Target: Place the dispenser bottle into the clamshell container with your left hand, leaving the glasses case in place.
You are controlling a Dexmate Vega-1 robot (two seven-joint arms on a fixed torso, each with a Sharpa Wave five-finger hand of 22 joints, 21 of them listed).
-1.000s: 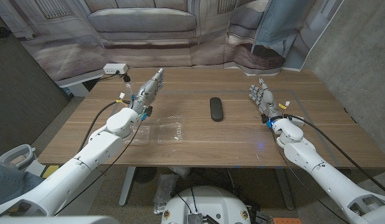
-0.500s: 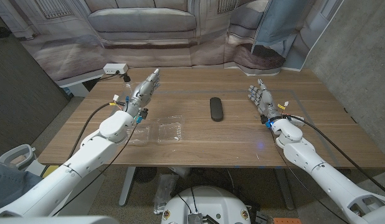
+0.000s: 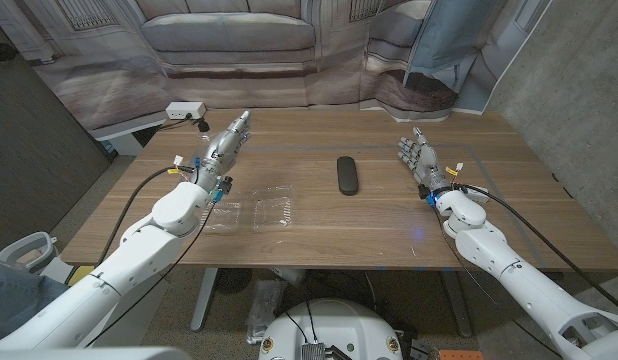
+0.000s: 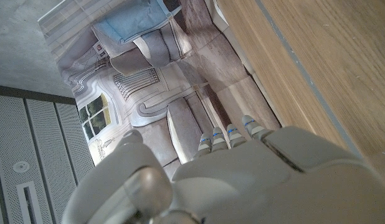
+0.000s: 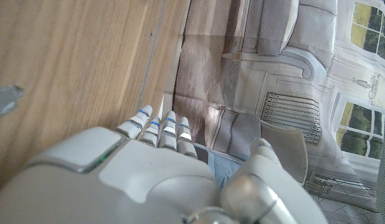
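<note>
Black glasses case (image 3: 347,175), clear, seemingly colourless clamshell container (image 3: 261,212), brown wood-grain table (image 3: 389,225), silver-grey hands (image 3: 421,160).

Printed sofa backdrop (image 3: 229,40), concrete wall (image 3: 579,80)

One glasses case (image 3: 347,175), one clear clamshell container (image 3: 257,212), perhaps one small white box (image 3: 186,110).

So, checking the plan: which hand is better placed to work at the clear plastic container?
Left. The left hand is on the same side of the table as the container. The right hand is on the other side, past the glasses case.
</note>
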